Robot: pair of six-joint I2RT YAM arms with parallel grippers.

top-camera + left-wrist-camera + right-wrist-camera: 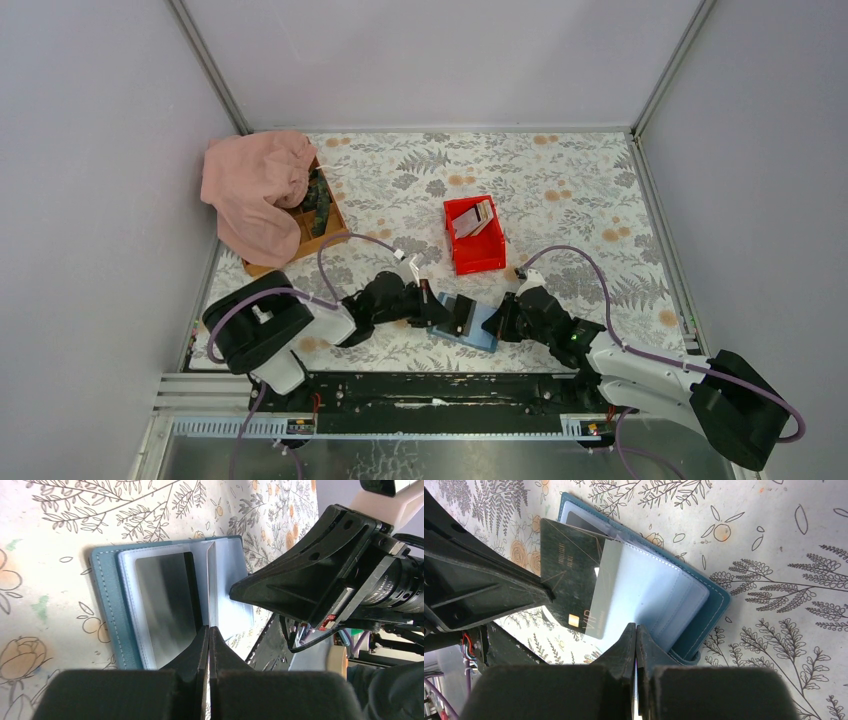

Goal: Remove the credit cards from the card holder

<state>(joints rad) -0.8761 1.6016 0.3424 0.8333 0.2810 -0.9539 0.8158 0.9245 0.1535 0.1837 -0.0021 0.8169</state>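
The blue card holder lies open near the table's front edge, between my two grippers. My left gripper is shut on a dark card with a gold chip, which sticks partly out of the holder at a tilt. My right gripper is shut on the holder's pale blue inner page. In the left wrist view another dark card sits in a clear sleeve of the holder, just left of my shut left gripper. Several cards lie in the red bin.
The red bin stands just behind the holder. A wooden box, half covered by a pink cloth, is at the back left. The metal rail runs just in front of the holder.
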